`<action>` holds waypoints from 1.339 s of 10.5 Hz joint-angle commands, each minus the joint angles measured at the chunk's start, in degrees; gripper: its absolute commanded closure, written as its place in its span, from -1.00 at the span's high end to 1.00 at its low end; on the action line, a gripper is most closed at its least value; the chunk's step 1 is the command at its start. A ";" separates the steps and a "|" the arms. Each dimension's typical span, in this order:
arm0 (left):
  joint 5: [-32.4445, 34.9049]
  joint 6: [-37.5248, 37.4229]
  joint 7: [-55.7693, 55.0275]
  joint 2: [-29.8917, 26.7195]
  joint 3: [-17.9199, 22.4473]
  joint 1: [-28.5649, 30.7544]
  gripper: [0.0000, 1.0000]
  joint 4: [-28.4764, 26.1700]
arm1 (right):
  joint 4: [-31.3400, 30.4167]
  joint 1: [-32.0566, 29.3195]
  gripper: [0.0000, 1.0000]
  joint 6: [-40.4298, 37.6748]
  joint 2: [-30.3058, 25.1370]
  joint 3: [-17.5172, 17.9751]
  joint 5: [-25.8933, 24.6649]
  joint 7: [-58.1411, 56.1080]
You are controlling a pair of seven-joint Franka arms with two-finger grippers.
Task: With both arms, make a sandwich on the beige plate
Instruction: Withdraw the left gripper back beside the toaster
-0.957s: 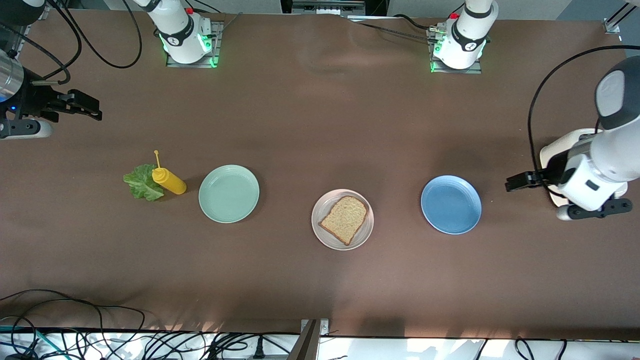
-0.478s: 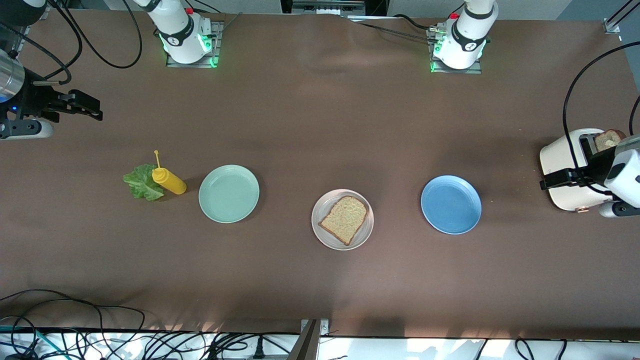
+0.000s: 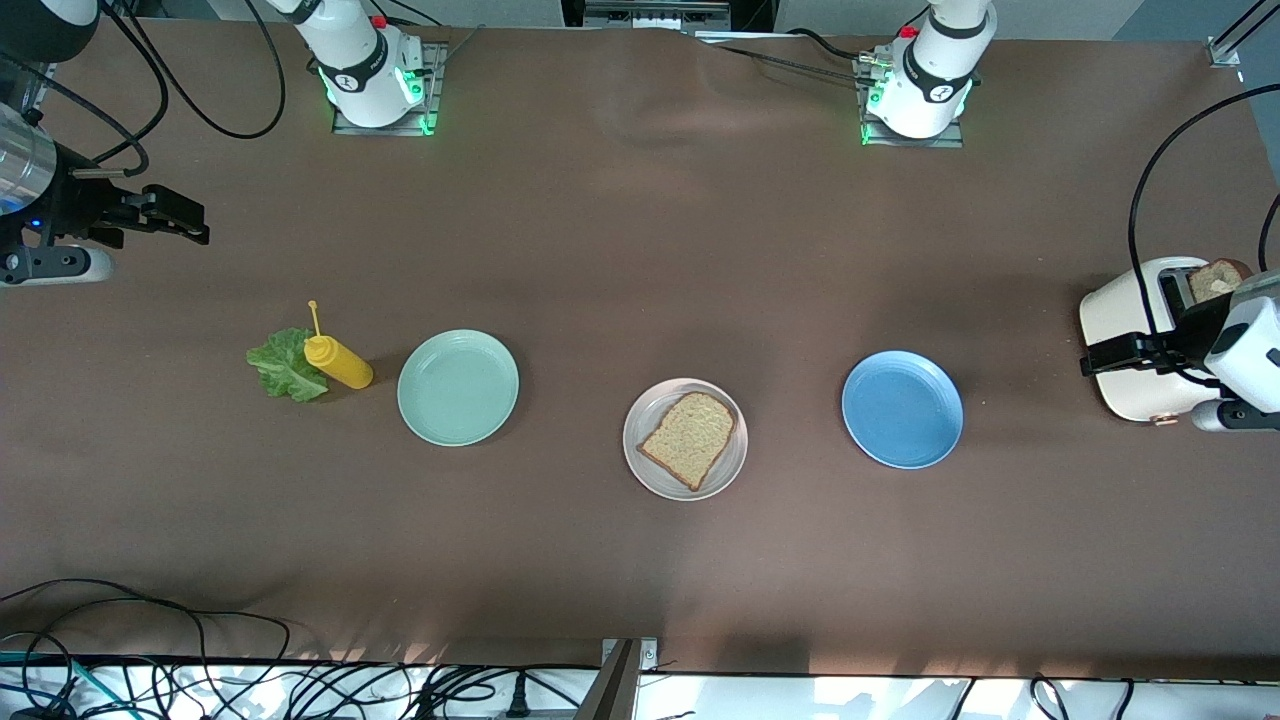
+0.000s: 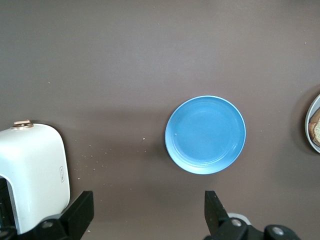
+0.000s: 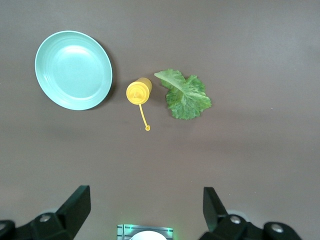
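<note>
Front view, beige plate [image 3: 640, 465]: mid-surface between the mint-green plate [image 3: 458, 387] and the blue plate [image 3: 902, 408]; one toast slice [image 3: 689, 438] lies flat on it, probably the sandwich base waiting for its layers.
Front view, lettuce leaf [image 3: 283, 365]: flat on the surface at the right arm's end, touching the yellow mustard bottle [image 3: 340, 361]; not yet on the plate.
Front view, toaster [image 3: 1137, 335]: at the left arm's end, a second toast slice [image 3: 1215, 279] standing in its slot, likely the next pick.
Front view, left hand [image 3: 1097, 354]: over the toaster, holding nothing.
Front view, right hand [image 3: 190, 224]: hangs over bare surface at its own end, apparently waiting.
Left wrist view, left hand [image 4: 147, 215]: fingers spread wide, empty; toaster beside one finger [image 4: 79, 216], blue plate ahead.
Right wrist view, right hand [image 5: 145, 210]: fingers wide apart, empty; lettuce, bottle and mint-green plate lie well clear of them.
</note>
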 commanded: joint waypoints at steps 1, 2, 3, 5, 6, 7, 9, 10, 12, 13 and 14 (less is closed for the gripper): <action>1.51 0.05 1.42 -1.70 -0.57 0.64 0.96 -1.73 | 1.06 -0.01 1.00 -0.32 1.13 0.37 -0.08 0.16; 1.60 0.05 1.42 -1.69 -0.57 0.55 0.97 -1.64 | 1.06 -0.01 1.00 -0.32 1.40 0.37 -0.08 0.16; 1.60 0.05 1.42 -1.61 -0.66 0.46 0.98 -1.64 | 1.06 -0.01 1.00 -0.32 1.49 0.37 -0.26 0.16; 1.60 0.05 1.42 -1.52 -0.66 0.37 0.99 -1.55 | 1.06 -0.01 1.00 -0.15 1.75 0.37 -0.26 0.16; 1.60 0.05 1.42 -1.52 -0.66 0.29 1.00 -1.47 | 0.80 0.25 1.00 0.37 1.66 0.29 0.00 -0.27; 1.60 0.05 1.34 -1.52 -0.66 0.20 1.00 -1.47 | 1.06 0.34 1.00 0.38 1.75 0.63 0.00 0.07; 1.60 0.05 1.34 -1.52 -0.57 0.20 1.00 -1.38 | 1.06 0.17 1.00 0.73 1.84 0.46 0.09 -0.45; 1.60 0.05 1.34 -1.52 -0.66 0.20 1.00 -1.38 | 1.06 0.08 1.00 0.73 1.84 0.38 0.09 -0.63; 1.60 0.05 1.34 -1.52 -0.57 0.20 1.00 -1.38 | 0.98 -0.10 1.00 0.82 1.84 0.29 0.09 -0.63; 1.60 0.05 1.34 -1.52 -0.57 0.20 1.00 -1.29 | 0.63 -0.01 1.00 1.34 1.84 0.29 0.09 -0.63; 1.60 0.05 1.34 -1.52 -0.57 0.20 1.00 -1.38 | 0.36 -0.01 1.00 1.35 1.75 0.29 0.09 -0.72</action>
